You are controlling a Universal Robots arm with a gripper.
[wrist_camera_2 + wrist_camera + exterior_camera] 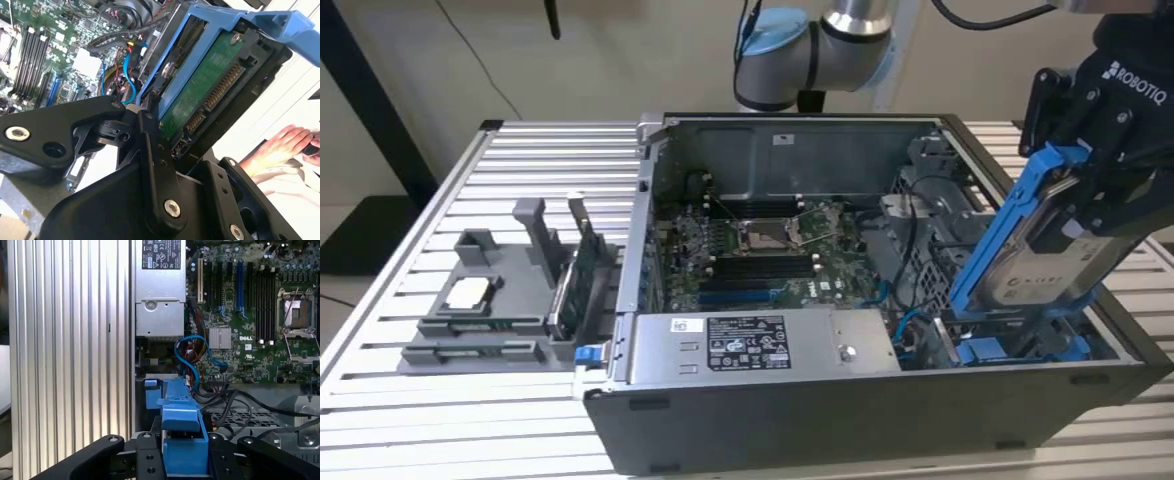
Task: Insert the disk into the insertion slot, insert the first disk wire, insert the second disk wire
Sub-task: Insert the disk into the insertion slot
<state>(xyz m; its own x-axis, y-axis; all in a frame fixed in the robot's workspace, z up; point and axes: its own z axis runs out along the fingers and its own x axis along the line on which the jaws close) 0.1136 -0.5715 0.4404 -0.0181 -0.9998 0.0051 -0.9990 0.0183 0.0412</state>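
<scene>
One flat silver hard drive in a bright blue plastic carrier was clamped, tilted, in the black end effector, long axis slanting down toward the grey blue-fitted drive bay just below.

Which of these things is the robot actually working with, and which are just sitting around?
In the job: the gripper, shut on the disk; the insertion slot below it; blue cables, probably the disk wires.
Just lying about: power-supply box; motherboard; grey parts holder; a person's hand.
</scene>
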